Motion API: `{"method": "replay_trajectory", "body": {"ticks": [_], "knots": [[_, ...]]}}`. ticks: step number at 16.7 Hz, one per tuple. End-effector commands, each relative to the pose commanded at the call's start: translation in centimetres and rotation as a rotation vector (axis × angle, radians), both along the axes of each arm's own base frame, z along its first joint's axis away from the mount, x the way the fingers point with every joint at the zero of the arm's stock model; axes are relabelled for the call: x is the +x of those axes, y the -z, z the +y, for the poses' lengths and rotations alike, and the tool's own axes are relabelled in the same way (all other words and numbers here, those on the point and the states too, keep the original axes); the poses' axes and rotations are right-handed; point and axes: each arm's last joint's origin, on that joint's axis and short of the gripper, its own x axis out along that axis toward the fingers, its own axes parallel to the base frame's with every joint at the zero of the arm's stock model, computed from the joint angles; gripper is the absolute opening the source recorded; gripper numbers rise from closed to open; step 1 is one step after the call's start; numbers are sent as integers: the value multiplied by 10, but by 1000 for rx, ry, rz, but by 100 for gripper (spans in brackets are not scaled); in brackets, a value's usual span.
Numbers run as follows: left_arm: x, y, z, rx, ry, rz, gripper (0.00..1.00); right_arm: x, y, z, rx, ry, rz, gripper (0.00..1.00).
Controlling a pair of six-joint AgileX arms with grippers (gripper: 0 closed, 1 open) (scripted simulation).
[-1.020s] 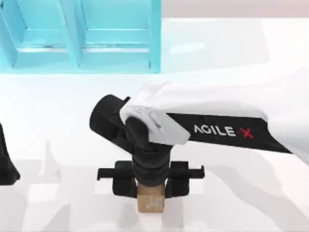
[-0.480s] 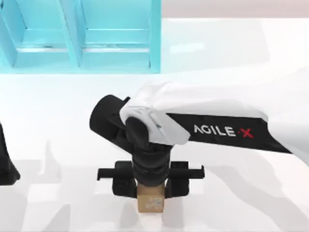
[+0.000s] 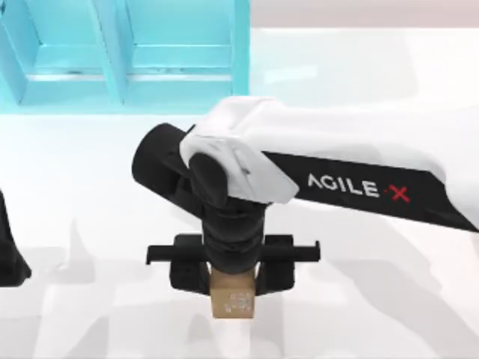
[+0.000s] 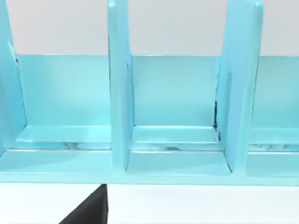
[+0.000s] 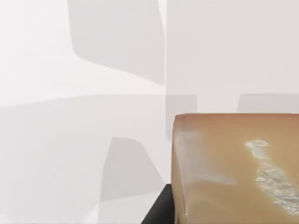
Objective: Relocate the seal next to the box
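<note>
Over the last second the right arm (image 3: 329, 176) shifted slightly: its white forearm and black elbow sat a little higher and farther left in the top view than before, and the lettering on it moved rightward. The right pincer (image 3: 232, 280) and the seal (image 3: 231, 298) clamped in it rose together, the tan block appearing higher in the top view and looking slightly larger.

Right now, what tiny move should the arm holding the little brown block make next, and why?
Probably carry the small tan-brown seal block up the table toward the light-blue compartmented box. The right gripper sits over the seal at the near edge, far from the box. The left arm is parked at the left edge.
</note>
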Motion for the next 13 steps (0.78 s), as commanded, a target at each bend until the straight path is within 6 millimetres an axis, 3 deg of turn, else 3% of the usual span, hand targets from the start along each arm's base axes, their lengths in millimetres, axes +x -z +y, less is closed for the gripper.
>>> {"method": "replay_trajectory", "body": {"ticks": [3, 8, 10, 13], "knots": [[0, 0, 0, 0, 0, 0, 100, -1, -15, -1, 3, -3, -2, 0], [0, 0, 0, 0, 0, 0, 100, 2, -15, -6, -1, -1, 1, 0], [0, 0, 0, 0, 0, 0, 100, 13, -26, -27, -1, 0, 0, 0], [0, 0, 0, 0, 0, 0, 100, 38, -50, -86, 0, 2, -1, 0]]}}
